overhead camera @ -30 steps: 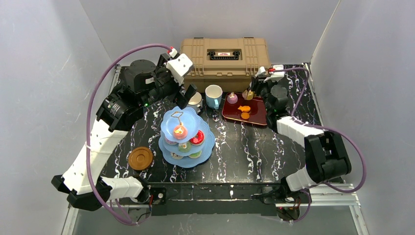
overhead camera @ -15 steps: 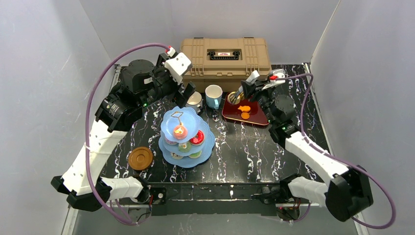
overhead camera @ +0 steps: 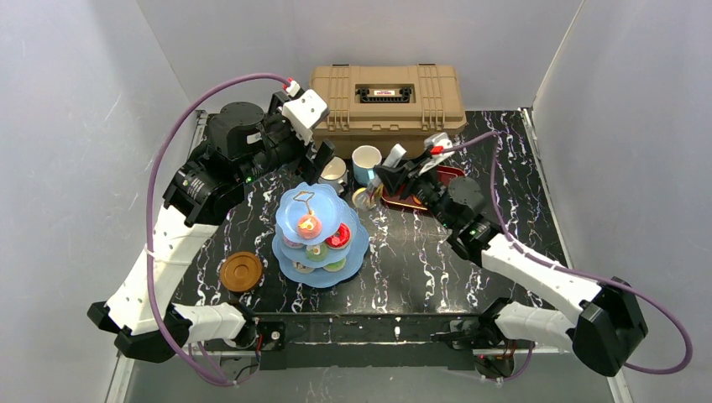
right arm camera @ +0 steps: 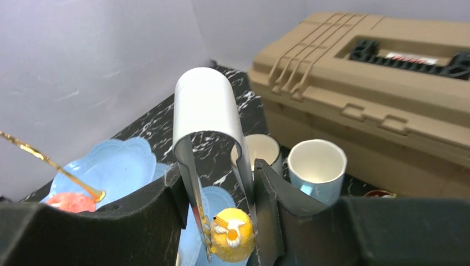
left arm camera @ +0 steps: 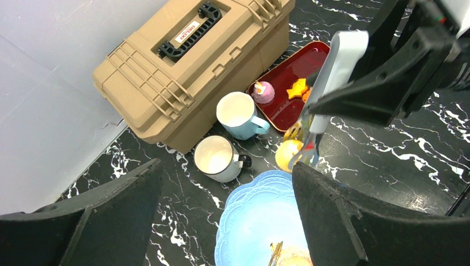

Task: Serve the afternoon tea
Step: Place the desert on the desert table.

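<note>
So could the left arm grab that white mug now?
Probably yes: the left gripper hangs open above the white mug, nothing between them, though the light-blue mug stands close beside it.

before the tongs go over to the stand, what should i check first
1. Right jaws clamped on the metal tongs: ok.
2. The yellow toy cake pinched between the tong tips: ok.
3. Bare space on the top tier of the cake stand: ok.
4. Tongs apart from the stand's gold handle: ok.
5. Left jaws, open above the mugs, out of the tongs' path: cannot tell.
6. The white mug and light-blue mug upright: ok.
</note>
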You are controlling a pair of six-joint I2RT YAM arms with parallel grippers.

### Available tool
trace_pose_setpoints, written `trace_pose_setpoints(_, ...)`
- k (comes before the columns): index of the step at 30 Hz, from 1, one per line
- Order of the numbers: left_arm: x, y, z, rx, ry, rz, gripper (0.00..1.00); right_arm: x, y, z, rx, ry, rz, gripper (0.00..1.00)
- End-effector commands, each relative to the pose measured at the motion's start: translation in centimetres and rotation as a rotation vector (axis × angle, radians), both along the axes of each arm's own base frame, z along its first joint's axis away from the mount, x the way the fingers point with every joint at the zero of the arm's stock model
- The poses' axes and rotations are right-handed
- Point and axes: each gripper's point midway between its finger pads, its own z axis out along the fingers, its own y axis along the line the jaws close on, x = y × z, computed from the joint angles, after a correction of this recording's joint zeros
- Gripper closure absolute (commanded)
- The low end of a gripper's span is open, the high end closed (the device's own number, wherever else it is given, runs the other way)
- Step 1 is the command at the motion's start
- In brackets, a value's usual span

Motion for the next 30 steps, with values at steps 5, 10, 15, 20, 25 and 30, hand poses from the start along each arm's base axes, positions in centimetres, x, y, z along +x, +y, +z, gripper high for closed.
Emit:
trace_pose_setpoints(5,-0.6,0.3,0.9,-0.017,-0.014,-0.008,0.17,-1.6,3.3,4.2,0.112,-0.104,0.128,0.99)
trace_pose_setpoints(10,-0.5,0.2,0.9,-0.017,-0.012,-0.011,0.17,-1.5,4.0,4.7,0.127,-0.121,0.138,0.99)
trace_pose_setpoints(15,-0.5,0.3,0.8,-0.016,-0.012,-0.009,0.17,-1.6,4.6,5.0,0.133,-0.125,0.152,0.99)
trace_pose_setpoints(20,-0.6,0.4,0.7,-0.014,-0.009,-0.011,0.18,-1.2,2.9,5.2,0.114,-0.135,0.065,0.99)
trace_pose_setpoints(25,-0.6,0.2,0.7,-0.014,-0.007,-0.018,0.18,-1.2,0.6,5.1,0.064,-0.141,-0.023,0.99)
trace_pose_setpoints(30,-0.6,0.2,0.9,-0.016,-0.009,-0.020,0.19,-1.4,-1.3,3.5,0.026,-0.110,-0.075,0.99)
